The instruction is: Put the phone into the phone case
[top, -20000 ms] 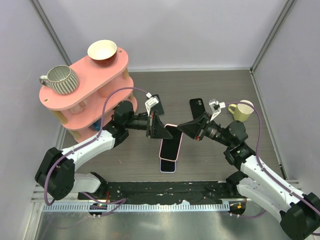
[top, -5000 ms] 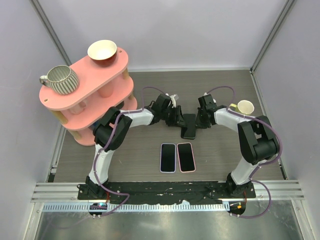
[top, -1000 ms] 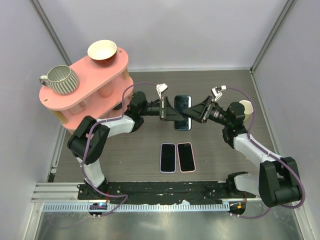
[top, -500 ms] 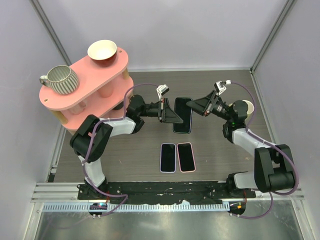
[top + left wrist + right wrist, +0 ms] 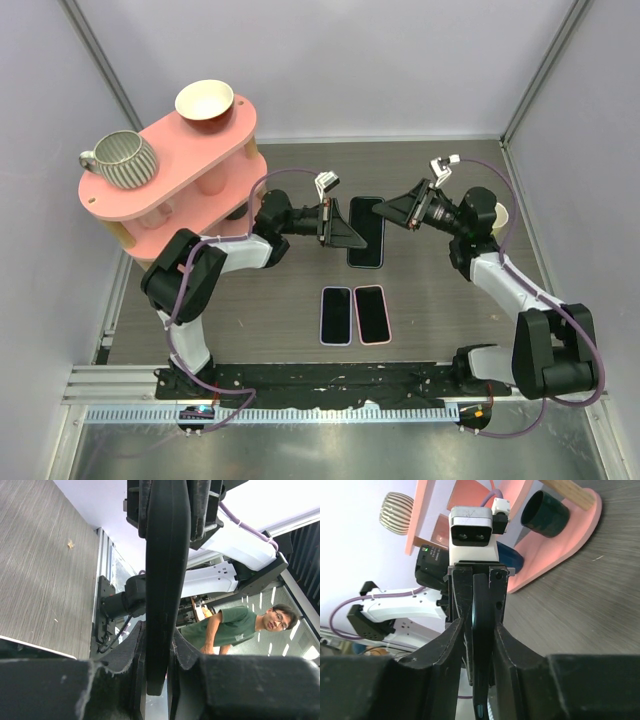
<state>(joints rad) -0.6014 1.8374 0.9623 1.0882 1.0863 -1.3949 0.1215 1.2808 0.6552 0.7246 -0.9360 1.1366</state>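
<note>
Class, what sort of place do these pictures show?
Probably a robotics lab: two arms bolted to a walled table, a pink prop shelf, and a man looking on.

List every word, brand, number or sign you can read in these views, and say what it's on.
None can be read in any view.
Held phone: dark, no marking visible.
Two phones lying flat: screens blank.
Green shirt of the man behind: any print too blurred to read.
White camera housing: no label shows.
</note>
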